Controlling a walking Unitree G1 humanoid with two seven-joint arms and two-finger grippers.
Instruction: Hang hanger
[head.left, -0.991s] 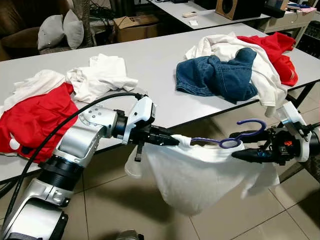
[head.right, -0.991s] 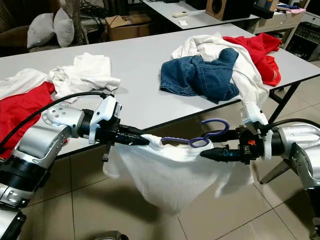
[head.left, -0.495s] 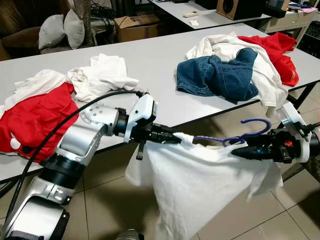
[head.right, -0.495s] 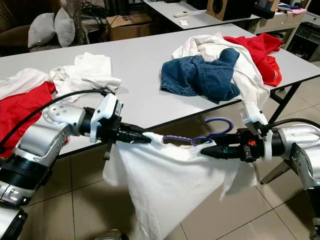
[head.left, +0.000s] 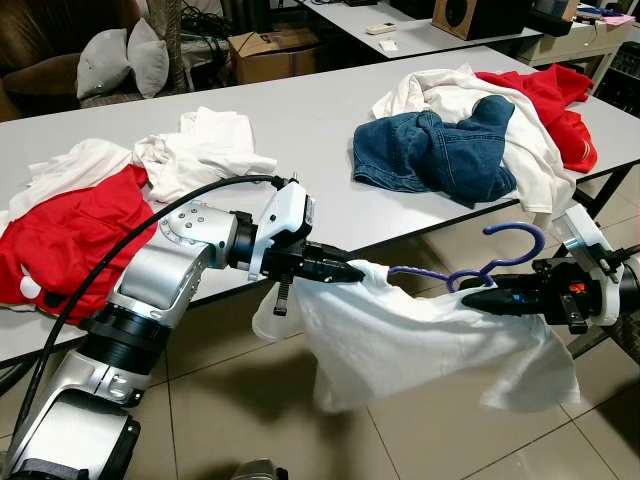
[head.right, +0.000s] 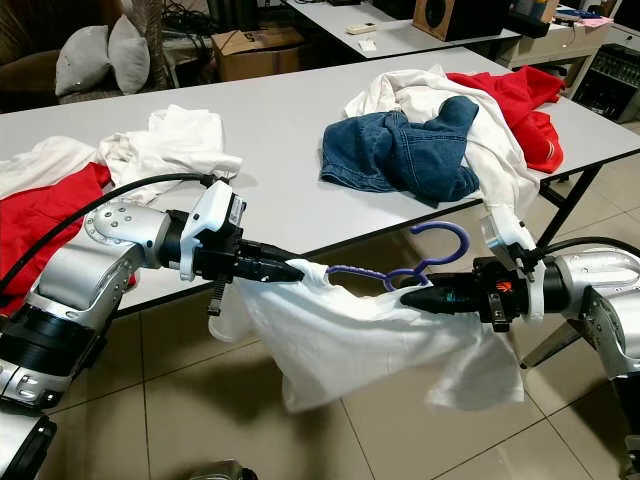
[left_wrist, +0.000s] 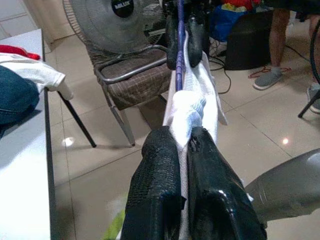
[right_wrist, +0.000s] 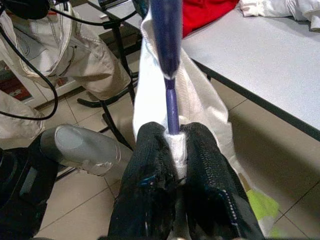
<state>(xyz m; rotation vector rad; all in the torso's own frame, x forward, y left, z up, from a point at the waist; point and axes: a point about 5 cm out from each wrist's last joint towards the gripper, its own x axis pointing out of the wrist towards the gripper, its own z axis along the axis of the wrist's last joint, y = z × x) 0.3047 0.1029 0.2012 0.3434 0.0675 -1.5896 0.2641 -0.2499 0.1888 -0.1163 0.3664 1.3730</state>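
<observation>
The purple hanger (head.left: 480, 262), threaded inside a white shirt (head.left: 430, 335), spans the gap between both pincers above the floor beside the table (head.left: 300, 130). The left pincer (head.left: 352, 270) pinches the shirt's shoulder; the right pincer (head.left: 478, 298) clamps hanger and cloth.

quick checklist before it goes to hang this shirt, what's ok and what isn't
1. Left gripper pinching the white shirt: ok.
2. Right gripper clamped on shirt and purple hanger: ok.
3. Hanger hook free and pointing up: ok.
4. Shirt hem off the floor: ok.
5. Hanger seated in both shoulders: cannot tell.
6. Rail or rod to hang it on: cannot tell.
</observation>
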